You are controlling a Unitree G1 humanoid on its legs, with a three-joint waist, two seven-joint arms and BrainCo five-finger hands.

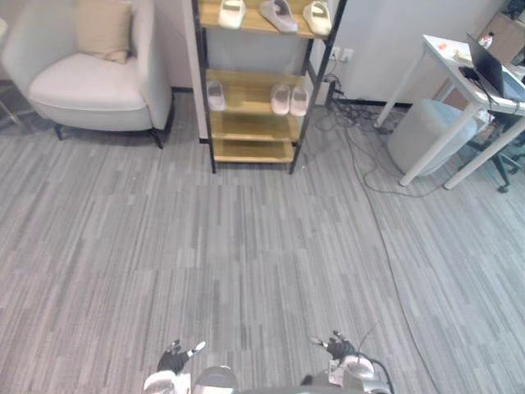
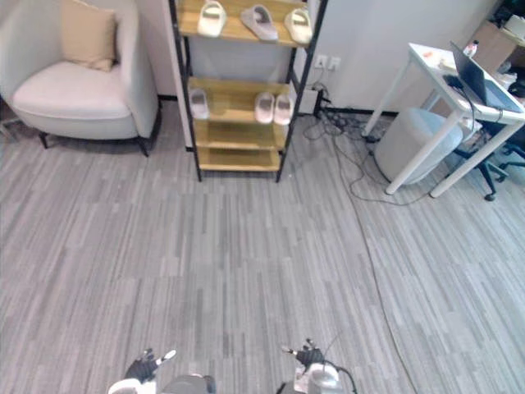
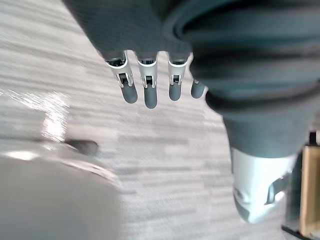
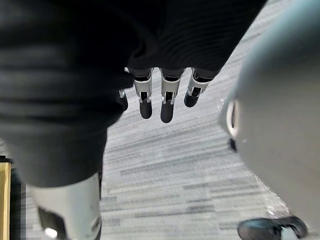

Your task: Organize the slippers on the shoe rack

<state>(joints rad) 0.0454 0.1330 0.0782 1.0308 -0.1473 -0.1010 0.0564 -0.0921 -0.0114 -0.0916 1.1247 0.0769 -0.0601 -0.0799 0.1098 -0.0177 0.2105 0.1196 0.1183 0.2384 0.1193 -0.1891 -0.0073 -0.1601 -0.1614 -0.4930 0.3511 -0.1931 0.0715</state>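
**Carpeted room, rack at the far wall: sorting not yet begun**

Grey striped carpet (image 1: pixel 246 263) runs from the robot to the shoe rack (image 1: pixel 250 125), which stands against the far wall, well apart from both hands.

Top shelf: a cream slipper (image 1: pixel 231 13) sits at left, a grey slipper (image 1: pixel 279 14) lies askew in the middle, and a second cream slipper (image 1: pixel 317 16) sits at right. The two cream ones look like one pair split by the grey one. Middle shelf: a lone pale slipper (image 1: pixel 216 94) at left, and a matched pale pair (image 1: pixel 280 98) side by side at right. Whether the lone slipper has a mate on the rack cannot be told from here.

The left robot hand (image 1: pixel 174 358) and right robot hand (image 1: pixel 338 346) hang low at the near edge. Their fingers are straight and slack, and they carry nothing. This is judged a rest posture, since the rack is out of reach until the robot closes in.

An armchair (image 1: pixel 82 82) stands far left of the rack. A white counter (image 1: pixel 447 57) with a laptop (image 1: pixel 490 72) stands far right. Loose cables (image 1: pixel 361 139) lie on the floor to the right of the rack, so a straight approach looks safer than one from the right.
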